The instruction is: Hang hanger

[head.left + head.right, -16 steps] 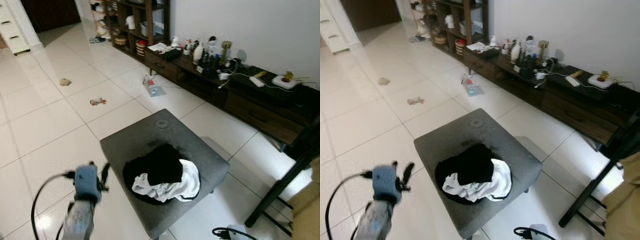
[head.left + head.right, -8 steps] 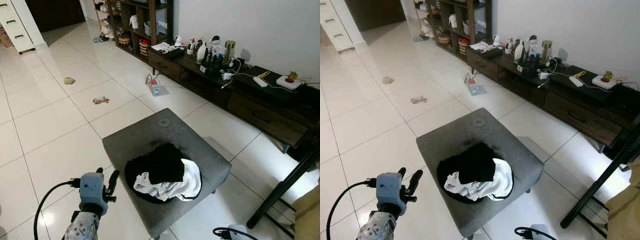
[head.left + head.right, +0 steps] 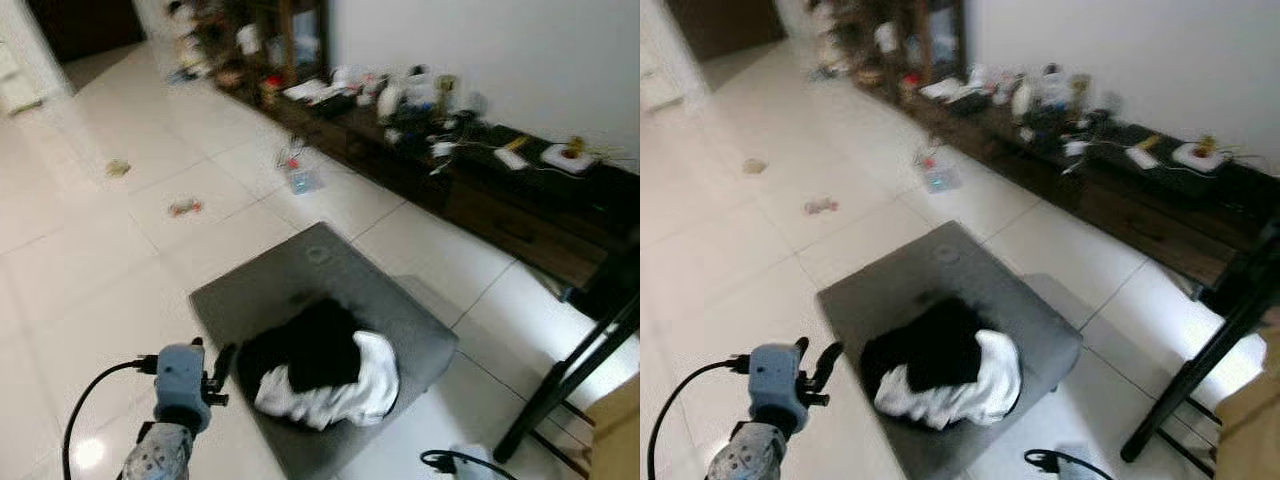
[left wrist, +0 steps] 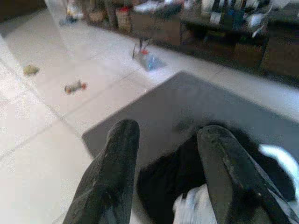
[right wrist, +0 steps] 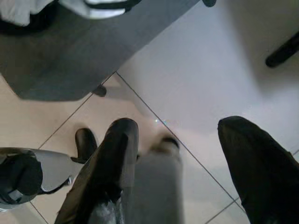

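One ottoman (image 3: 400,330) | one clothes pile (image 3: 320,375) (black, white) | left gripper (image 4: 168,154) jaws apart | right gripper (image 5: 180,154) jaws apart, empty

The robot's head is swinging, blurring and tilting the whole room. The left hand (image 3: 215,375) is staying raised at seven o'clock, its fingers spread beside the grey ottoman (image 3: 300,290).

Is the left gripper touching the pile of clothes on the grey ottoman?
Apart. In the left eye view, the left gripper hangs over the floor beside the ottoman, with grey cushion visible between it and the pile of clothes.
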Tool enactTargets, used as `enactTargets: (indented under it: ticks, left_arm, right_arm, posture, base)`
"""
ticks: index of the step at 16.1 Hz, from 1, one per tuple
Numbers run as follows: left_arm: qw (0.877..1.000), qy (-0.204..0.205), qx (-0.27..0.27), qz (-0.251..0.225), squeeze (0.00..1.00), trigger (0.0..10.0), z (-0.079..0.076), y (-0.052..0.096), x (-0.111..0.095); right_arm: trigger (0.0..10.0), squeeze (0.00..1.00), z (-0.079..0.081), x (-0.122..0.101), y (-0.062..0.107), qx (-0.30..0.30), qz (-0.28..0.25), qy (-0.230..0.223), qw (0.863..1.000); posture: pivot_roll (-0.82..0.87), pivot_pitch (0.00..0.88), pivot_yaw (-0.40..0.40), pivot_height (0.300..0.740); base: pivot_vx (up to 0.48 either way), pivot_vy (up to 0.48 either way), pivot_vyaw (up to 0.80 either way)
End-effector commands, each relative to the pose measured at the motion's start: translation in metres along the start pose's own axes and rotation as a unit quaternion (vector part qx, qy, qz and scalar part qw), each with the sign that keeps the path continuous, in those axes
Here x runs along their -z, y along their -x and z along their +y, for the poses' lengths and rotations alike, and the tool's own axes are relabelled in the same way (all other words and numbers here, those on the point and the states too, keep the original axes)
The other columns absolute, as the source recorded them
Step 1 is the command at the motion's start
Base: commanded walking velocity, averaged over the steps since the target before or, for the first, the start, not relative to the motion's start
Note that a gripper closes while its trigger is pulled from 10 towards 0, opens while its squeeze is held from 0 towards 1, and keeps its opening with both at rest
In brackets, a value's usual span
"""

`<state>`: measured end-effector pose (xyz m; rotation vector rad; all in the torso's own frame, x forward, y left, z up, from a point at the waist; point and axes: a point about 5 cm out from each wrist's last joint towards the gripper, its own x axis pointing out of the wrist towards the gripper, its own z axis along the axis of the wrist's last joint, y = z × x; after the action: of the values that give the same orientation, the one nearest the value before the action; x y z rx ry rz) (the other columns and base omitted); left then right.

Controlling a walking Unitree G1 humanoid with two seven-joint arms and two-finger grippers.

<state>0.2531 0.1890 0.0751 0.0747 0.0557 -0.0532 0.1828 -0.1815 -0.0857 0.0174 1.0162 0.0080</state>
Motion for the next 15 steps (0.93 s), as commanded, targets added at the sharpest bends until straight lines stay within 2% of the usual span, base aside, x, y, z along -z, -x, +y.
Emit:
enactTargets:
  ticks: [1,3,6,9,11,15]
  left_arm:
    - [1.0,0.001,0.009,0.001,0.0,10.0,-0.005,0.0,-0.002]
    - [1.0,0.001,0.009,0.001,0.0,10.0,-0.005,0.0,-0.002]
    - [1.0,-0.005,-0.01,0.007,0.0,10.0,-0.002,-0.001,0.0]
    - [0.999,0.019,-0.034,0.036,0.0,10.0,0.003,0.001,0.01]
    - [0.998,0.02,-0.035,0.043,0.0,10.0,0.004,0.003,0.013]
    - [0.999,-0.012,-0.015,0.032,0.0,10.0,-0.003,0.005,0.011]
  right_arm:
    - [10.0,0.0,-0.007,0.007,0.002,0.008,0.01,-0.002,1.0]
    - [10.0,0.0,-0.007,0.007,0.002,0.008,0.011,-0.001,1.0]
    - [10.0,0.0,-0.007,0.007,0.002,0.004,0.011,0.001,1.0]
    - [10.0,0.0,-0.006,0.007,0.002,0.003,0.01,0.002,1.0]
    - [10.0,0.0,-0.006,0.007,0.002,0.002,0.009,0.002,1.0]
    - [10.0,0.0,-0.006,0.007,0.002,-0.001,0.007,0.0,1.0]
  posture:
    - [-0.07,0.087,0.041,0.74]
    - [-0.07,0.086,0.04,0.74]
    - [-0.07,0.087,0.039,0.74]
    - [-0.07,0.086,0.04,0.74]
    - [-0.07,0.085,0.04,0.74]
    - [-0.07,0.087,0.038,0.74]
  base:
    - [0.326,0.0,0.0]
    - [0.328,0.0,0.0]
    - [0.0,0.0,0.0]
    - [0.0,0.0,0.0]
    - [0.0,0.0,0.0]
    - [0.0,0.0,0.0]
